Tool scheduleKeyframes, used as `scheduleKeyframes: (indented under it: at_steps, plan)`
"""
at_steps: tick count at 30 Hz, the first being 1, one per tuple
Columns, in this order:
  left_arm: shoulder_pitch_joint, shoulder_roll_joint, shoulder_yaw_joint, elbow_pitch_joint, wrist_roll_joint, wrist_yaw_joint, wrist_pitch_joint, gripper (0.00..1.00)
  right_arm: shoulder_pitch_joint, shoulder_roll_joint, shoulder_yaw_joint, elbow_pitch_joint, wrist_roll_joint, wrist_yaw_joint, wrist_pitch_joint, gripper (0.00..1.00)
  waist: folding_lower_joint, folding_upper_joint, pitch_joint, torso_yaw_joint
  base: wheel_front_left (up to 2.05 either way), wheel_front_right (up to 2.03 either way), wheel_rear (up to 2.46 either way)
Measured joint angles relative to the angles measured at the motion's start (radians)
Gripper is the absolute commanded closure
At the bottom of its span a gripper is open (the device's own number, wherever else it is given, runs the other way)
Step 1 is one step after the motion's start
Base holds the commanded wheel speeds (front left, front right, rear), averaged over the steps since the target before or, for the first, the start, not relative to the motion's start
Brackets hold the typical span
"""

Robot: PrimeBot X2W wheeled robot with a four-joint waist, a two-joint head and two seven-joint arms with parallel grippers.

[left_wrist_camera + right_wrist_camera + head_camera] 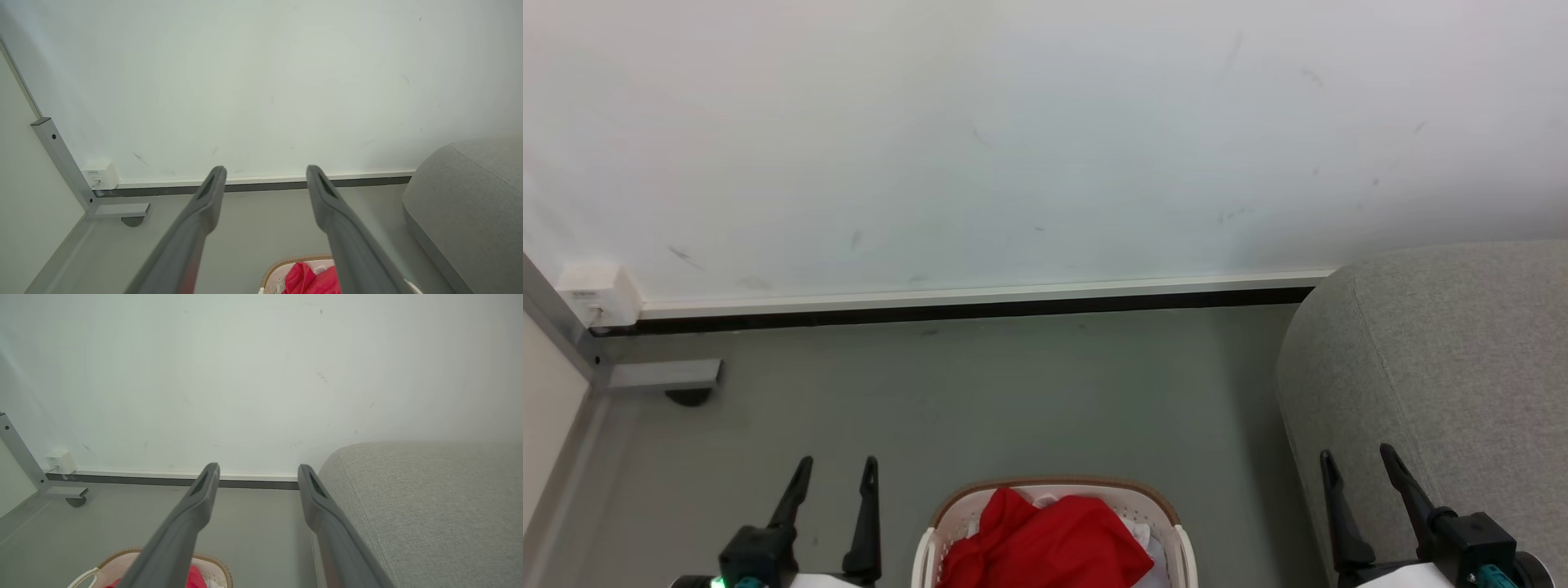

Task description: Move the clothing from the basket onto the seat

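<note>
Bright red clothing [1045,543] lies bunched in the cream basket [949,513] with a brown rim, at the bottom middle of the head view, some white cloth under it. The light grey seat [1445,367] fills the right side. My left gripper [837,467] stands open to the left of the basket, nothing between its fingers. My right gripper [1357,456] is open too, in front of the seat's edge. The left wrist view shows the red clothing [308,279], the basket [273,271] and the seat [470,204]. The right wrist view shows the basket [216,567] and the seat [429,506].
A pale wall [1013,139] with a white baseboard [980,294] runs across the back. A grey metal frame foot with a caster [666,377] and a white wall box [596,294] stand at the far left. Grey floor [1013,392] lies between basket and wall.
</note>
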Motion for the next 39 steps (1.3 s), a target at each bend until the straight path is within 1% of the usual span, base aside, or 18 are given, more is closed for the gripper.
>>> scheduleKeyframes:
  at_steps: [12, 17, 19, 25, 30, 36, 39]
  plan:
    - [0.000, -0.001, 0.011, 0.007, -0.019, -0.004, 0.000, 0.00, -0.018, 0.000, 0.004, 0.002, 0.022, 0.000, 0.003, 0.00, -0.0001, 0.0000, 0.019, -0.018, 0.00, 0.00, 0.00]
    - [-0.040, 0.013, -0.006, 0.042, -0.018, -0.019, 0.001, 0.00, -0.056, 0.000, 0.004, -0.014, 0.030, 0.000, 0.003, 0.00, 0.0000, 0.0000, 0.068, -0.039, 0.00, 0.00, 0.00]
    - [-0.067, 0.023, -0.024, 0.067, -0.008, -0.033, 0.014, 0.00, -0.071, 0.000, 0.005, -0.021, 0.034, 0.000, 0.002, 0.00, 0.0000, 0.0000, 0.094, -0.050, 0.00, 0.00, 0.00]
    - [-0.182, 0.049, -0.105, 0.168, 0.051, -0.079, 0.087, 0.00, -0.121, -0.001, 0.023, -0.041, 0.057, 0.000, 0.001, 0.00, 0.0000, 0.0000, 0.191, -0.089, 0.00, 0.00, 0.00]
    - [-0.295, 0.079, -0.199, 0.303, 0.122, -0.120, 0.189, 0.00, -0.178, -0.001, 0.058, -0.070, 0.081, 0.000, 0.000, 0.00, 0.0001, 0.0000, 0.281, -0.128, 0.00, 0.00, 0.00]
    - [-0.430, 0.121, -0.348, 0.465, 0.208, -0.157, 0.311, 0.00, -0.237, -0.001, 0.109, -0.130, 0.100, 0.000, 0.000, 0.00, 0.0001, 0.0000, 0.393, -0.173, 0.00, 0.00, 0.00]
    - [-0.489, 0.129, -0.433, 0.538, 0.226, -0.161, 0.351, 0.00, -0.262, -0.001, 0.122, -0.162, 0.109, 0.000, -0.001, 0.00, 0.0001, 0.0000, 0.449, -0.192, 0.00, 0.00, 0.00]
